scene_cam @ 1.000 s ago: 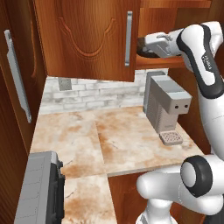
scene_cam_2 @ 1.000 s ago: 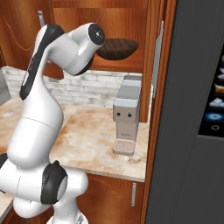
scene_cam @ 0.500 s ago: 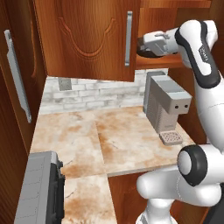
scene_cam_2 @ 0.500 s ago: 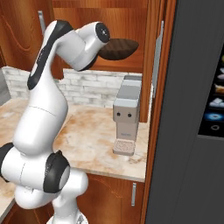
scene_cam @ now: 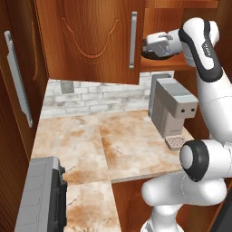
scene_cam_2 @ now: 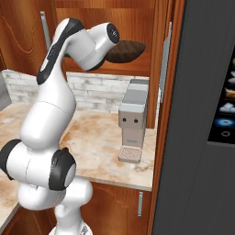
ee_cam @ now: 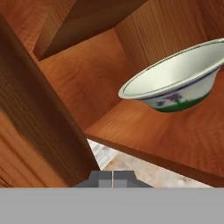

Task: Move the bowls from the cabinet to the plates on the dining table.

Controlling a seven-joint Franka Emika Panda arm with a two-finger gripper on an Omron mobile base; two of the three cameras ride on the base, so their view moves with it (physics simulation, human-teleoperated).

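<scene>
the gripper (ee_cam: 112, 177) was raised to the open wall cabinet (scene_cam: 97, 41), with its jaws pressed shut on nothing at the near edge of the wooden shelf (ee_cam: 175, 140). it was judged to be held there, empty, as an approach, since no bowl was gripped yet. the cream bowl (ee_cam: 175, 83) with its green band sat on that shelf, further in and apart from the finger tips. the dark brown bowl (scene_cam_2: 123, 51) sat on the same shelf, to the right of the hand in the right base view. below, the coffee machine (scene_cam: 172, 108) stood on the marble counter (scene_cam: 108, 145). compared with a second earlier, the upper arm was seen swung higher and further over, while the hand was kept at the shelf and both bowls were left unmoved.
</scene>
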